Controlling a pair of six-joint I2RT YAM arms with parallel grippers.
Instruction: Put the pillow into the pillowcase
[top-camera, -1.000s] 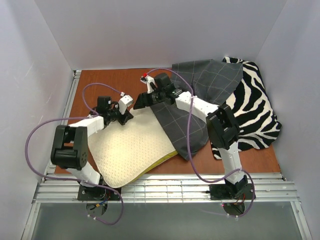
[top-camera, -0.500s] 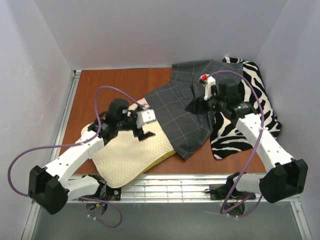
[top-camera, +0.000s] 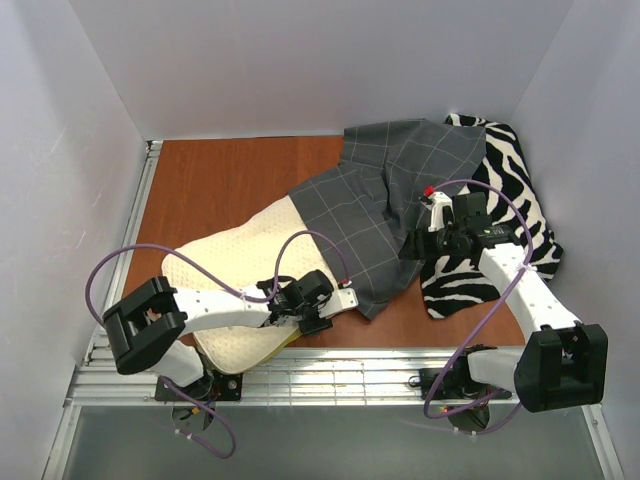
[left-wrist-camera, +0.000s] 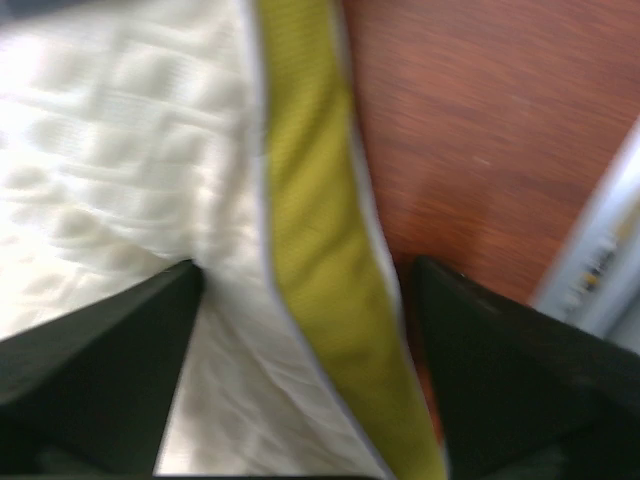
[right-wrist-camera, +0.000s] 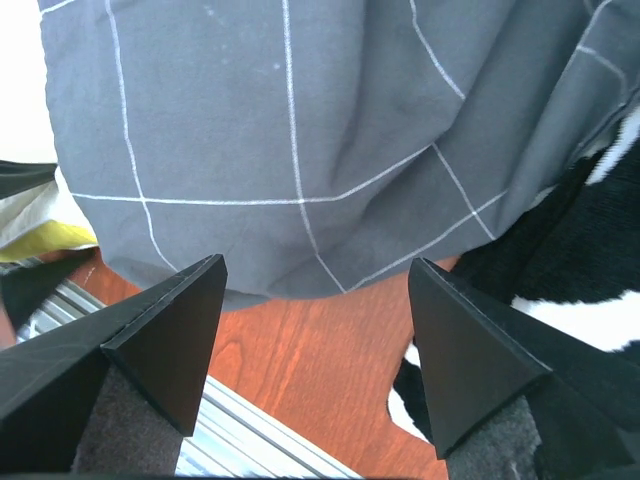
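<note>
The cream-white dimpled pillow (top-camera: 225, 275) lies at the near left, its right end under the dark grey grid-lined pillowcase (top-camera: 385, 200). My left gripper (top-camera: 328, 308) is low at the pillow's near right corner. In the left wrist view it (left-wrist-camera: 305, 370) is open, jaws astride the pillow's (left-wrist-camera: 120, 180) yellow-green side edge (left-wrist-camera: 310, 230). My right gripper (top-camera: 413, 246) is open and empty at the pillowcase's right edge. In the right wrist view it (right-wrist-camera: 315, 345) hangs over bare wood just off the pillowcase's (right-wrist-camera: 300, 120) hem.
A zebra-striped fabric (top-camera: 505, 215) lies at the right, partly under the pillowcase, and shows in the right wrist view (right-wrist-camera: 580, 260). A metal rail (top-camera: 330, 375) runs along the near table edge. White walls (top-camera: 70, 150) enclose the brown table (top-camera: 215, 180).
My left arm has swung from the pillow's far side to its near right corner. My right gripper has drawn back right and nearer. The pillowcase now covers the pillow's right end.
</note>
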